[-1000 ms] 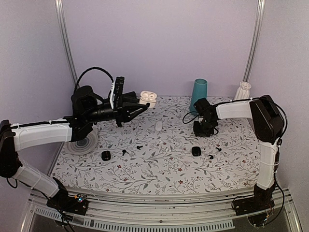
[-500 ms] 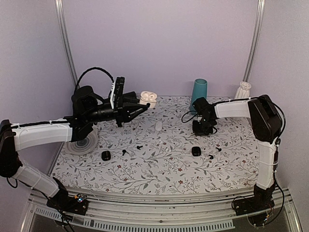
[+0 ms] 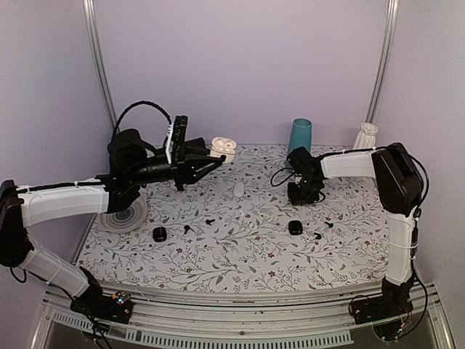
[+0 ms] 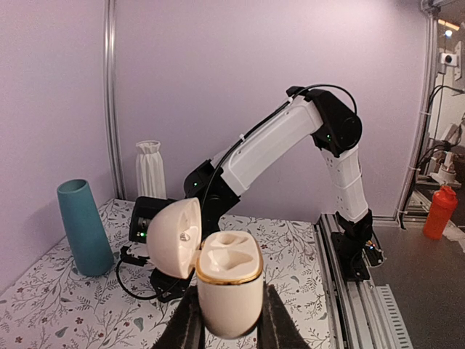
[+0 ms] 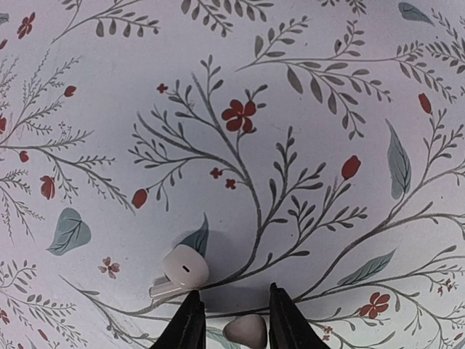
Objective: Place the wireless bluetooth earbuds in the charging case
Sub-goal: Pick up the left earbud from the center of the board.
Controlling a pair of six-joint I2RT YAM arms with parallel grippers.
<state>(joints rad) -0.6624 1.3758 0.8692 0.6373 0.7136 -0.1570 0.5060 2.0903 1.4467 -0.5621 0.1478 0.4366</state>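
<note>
Left end effector (image 4: 229, 323) clamps the open charging case (image 4: 229, 280), right end effector (image 5: 234, 320) hangs part-open over white earbuds (image 5: 182, 267) on the bench (image 5: 305, 94); they look tiny, light, slippery, so I'd pinch across the bulb.

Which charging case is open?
The white case, clamped in the left gripper and held off the table: its lid is hinged back. The two black cases lying on the table look shut.
</note>
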